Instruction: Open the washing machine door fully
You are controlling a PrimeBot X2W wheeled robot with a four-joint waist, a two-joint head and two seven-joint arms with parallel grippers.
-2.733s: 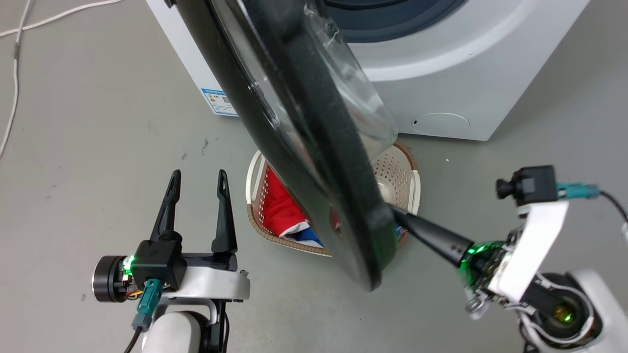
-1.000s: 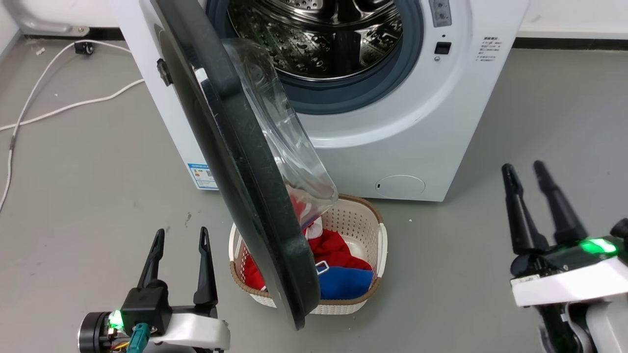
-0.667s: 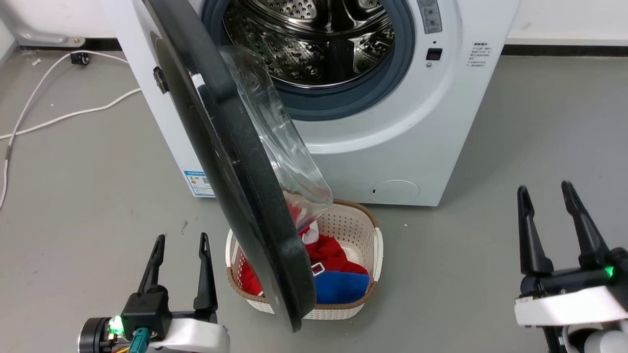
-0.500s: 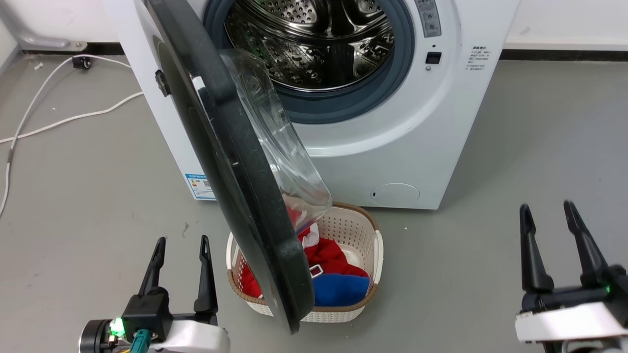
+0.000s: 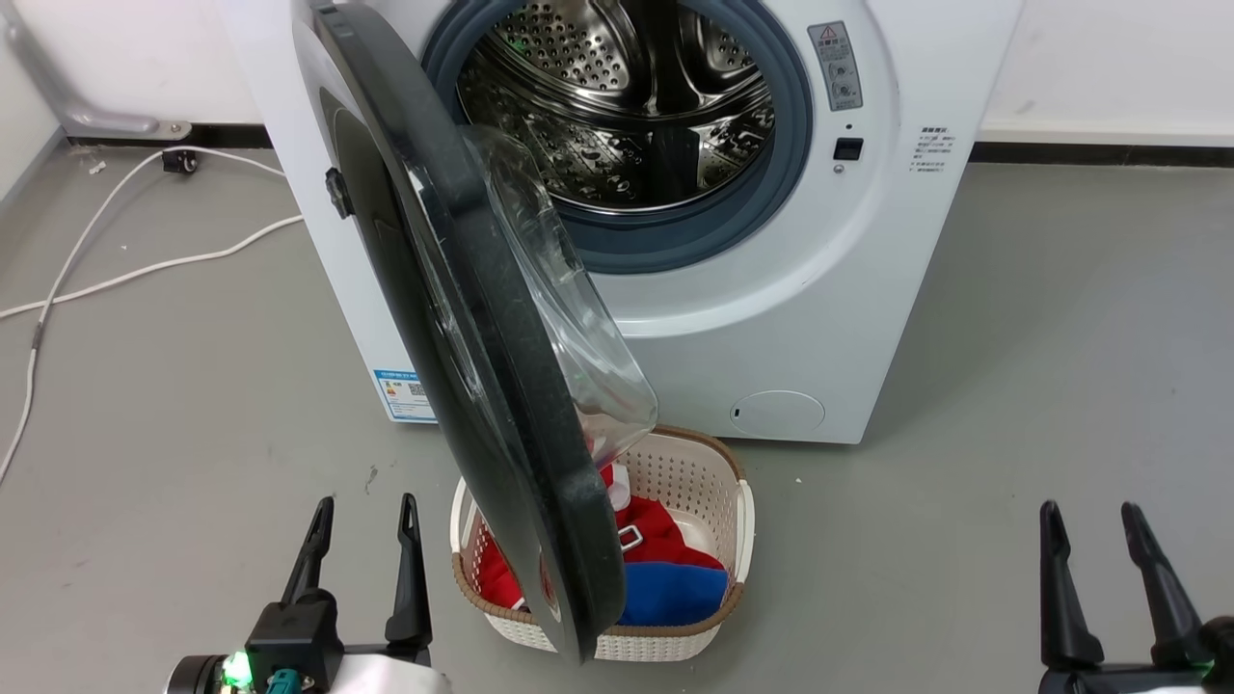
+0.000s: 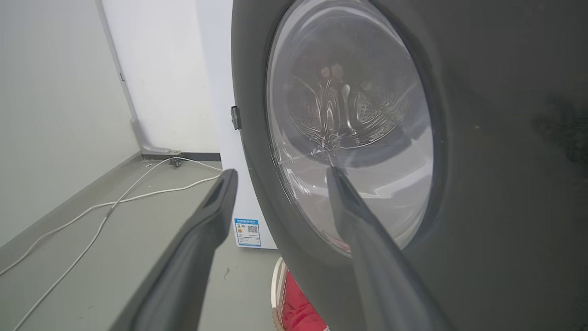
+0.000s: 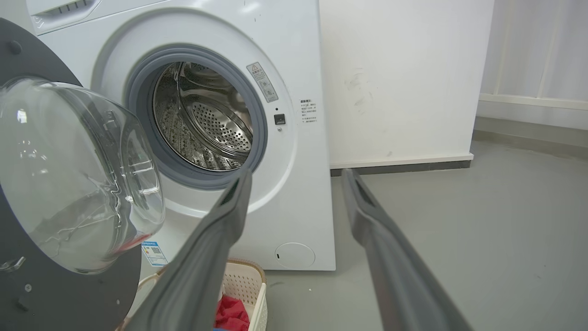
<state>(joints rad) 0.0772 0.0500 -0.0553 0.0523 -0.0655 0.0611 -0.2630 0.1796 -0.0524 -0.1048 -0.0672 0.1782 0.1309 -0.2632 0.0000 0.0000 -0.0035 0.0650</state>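
The white washing machine [image 5: 771, 308] [image 7: 298, 193] stands ahead with its steel drum mouth [image 5: 627, 106] exposed. Its round black door [image 5: 463, 318] [image 6: 482, 184] [image 7: 27, 285] hangs swung out toward me on a left-side hinge, edge-on in the head view, the clear glass bowl [image 5: 569, 328] [image 7: 73, 179] facing the machine. My left gripper [image 5: 364, 525] [image 6: 280, 172] is open, low at the left, just outside the door's outer face. My right gripper [image 5: 1089, 525] [image 7: 296, 174] is open at the lower right, well clear of the door, holding nothing.
A white laundry basket [image 5: 737, 520] [image 7: 257, 285] with red and blue clothes sits on the floor under the door's lower edge. A white cable [image 5: 125, 270] [image 6: 115, 207] trails over the grey floor at left. A white wall [image 7: 395, 78] stands behind the machine.
The right gripper left the door's lower edge and drew back to the lower right, open. The camera pulled back and tilted up, showing more of the machine. The door stays swung out.
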